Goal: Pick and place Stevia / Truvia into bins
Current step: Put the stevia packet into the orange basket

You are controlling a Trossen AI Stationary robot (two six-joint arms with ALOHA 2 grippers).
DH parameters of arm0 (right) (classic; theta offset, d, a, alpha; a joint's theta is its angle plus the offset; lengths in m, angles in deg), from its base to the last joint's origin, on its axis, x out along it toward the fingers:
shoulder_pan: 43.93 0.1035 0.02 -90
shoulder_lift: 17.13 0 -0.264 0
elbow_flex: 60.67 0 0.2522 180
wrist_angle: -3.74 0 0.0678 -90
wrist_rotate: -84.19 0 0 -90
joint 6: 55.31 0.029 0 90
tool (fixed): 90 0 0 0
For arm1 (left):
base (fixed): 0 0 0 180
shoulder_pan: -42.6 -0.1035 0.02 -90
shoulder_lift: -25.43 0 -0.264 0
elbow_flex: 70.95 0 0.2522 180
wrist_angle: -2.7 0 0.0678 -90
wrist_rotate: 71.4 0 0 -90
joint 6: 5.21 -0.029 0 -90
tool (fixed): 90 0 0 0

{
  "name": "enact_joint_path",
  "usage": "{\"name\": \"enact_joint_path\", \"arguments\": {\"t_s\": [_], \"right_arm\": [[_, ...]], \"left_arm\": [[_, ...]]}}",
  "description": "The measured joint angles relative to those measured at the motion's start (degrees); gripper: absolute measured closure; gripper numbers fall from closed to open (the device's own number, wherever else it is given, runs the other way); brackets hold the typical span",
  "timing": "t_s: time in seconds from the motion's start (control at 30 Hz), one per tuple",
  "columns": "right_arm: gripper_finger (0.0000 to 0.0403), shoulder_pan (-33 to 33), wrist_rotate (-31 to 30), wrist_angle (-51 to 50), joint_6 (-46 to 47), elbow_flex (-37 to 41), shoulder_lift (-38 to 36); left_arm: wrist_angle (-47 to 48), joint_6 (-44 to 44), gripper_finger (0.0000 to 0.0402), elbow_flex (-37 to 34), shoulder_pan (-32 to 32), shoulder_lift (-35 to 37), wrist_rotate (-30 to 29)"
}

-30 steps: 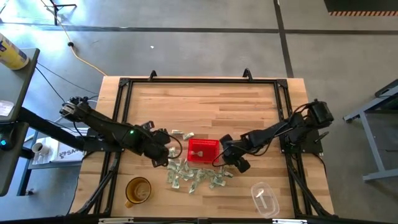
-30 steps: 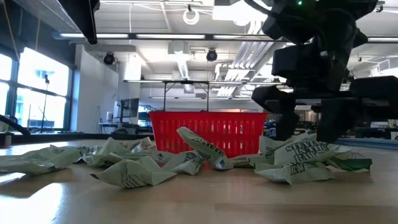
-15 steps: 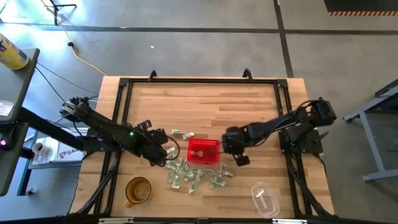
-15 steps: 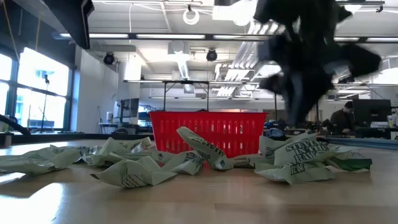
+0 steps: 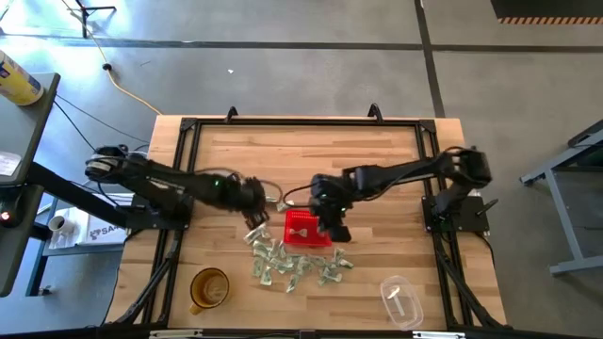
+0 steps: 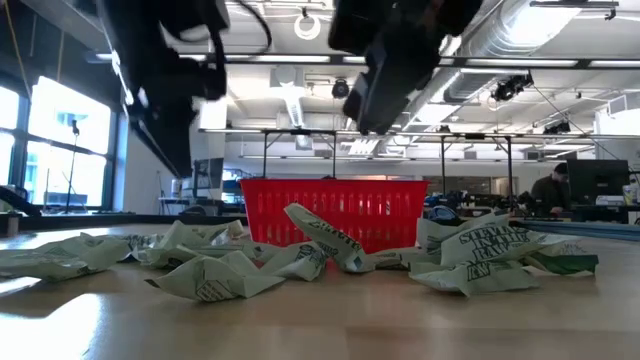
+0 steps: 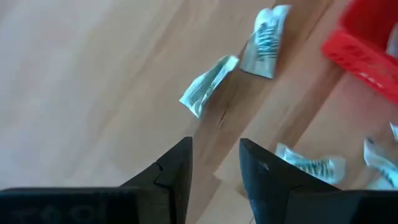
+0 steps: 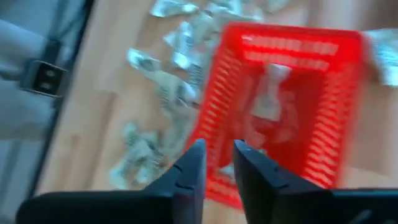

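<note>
While both end effectors [image 5: 252, 199] [image 5: 328, 222] hang slightly parted and empty, one packet [image 8: 271, 93] lies lengthwise in the red basket [image 5: 308, 228].

The red basket [image 5: 308, 227] sits upright on the table, a small rectangular bin with slotted mesh sides. At least one white packet [image 8: 271, 92] lies flat inside it, possibly more. Crumpled pale green and white sweetener packets [image 5: 292, 263] lie scattered in a loose heap just in front of the basket, and two more packets [image 7: 236, 68] rest apart beside it.
</note>
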Motion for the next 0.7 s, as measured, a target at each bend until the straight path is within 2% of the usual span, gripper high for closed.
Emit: {"name": "enact_joint_path", "arguments": {"t_s": [0.1, 0.2, 0.43, 0.57, 0.7], "right_arm": [[0.0278, -0.7, 2.9, -0.6, -0.6, -1.8, 2.2], [0.0229, -1.4, 0.6, -2.5, -1.1, -3.1, 2.0], [0.0134, -0.9, -15.0, -12.0, -1.9, -4.2, -3.9], [0.0110, -0.4, -20.4, -15.6, 0.4, -1.5, -8.4], [0.0107, -0.4, -23.4, -16.0, 5.0, 3.7, -13.0]], "left_arm": [[-3.3, -2.6, 0.0220, -2.7, -5.5, -0.9, 4.3], [-5.8, -7.5, 0.0187, -2.9, -7.9, -0.7, 4.8], [-11.5, -24.8, 0.0104, -2.9, -8.1, -2.0, 6.9], [-14.3, -31.7, 0.0093, -2.9, -9.7, -4.6, 8.3], [-19.3, -36.7, 0.0112, -2.9, -12.8, -9.0, 10.9]]}}
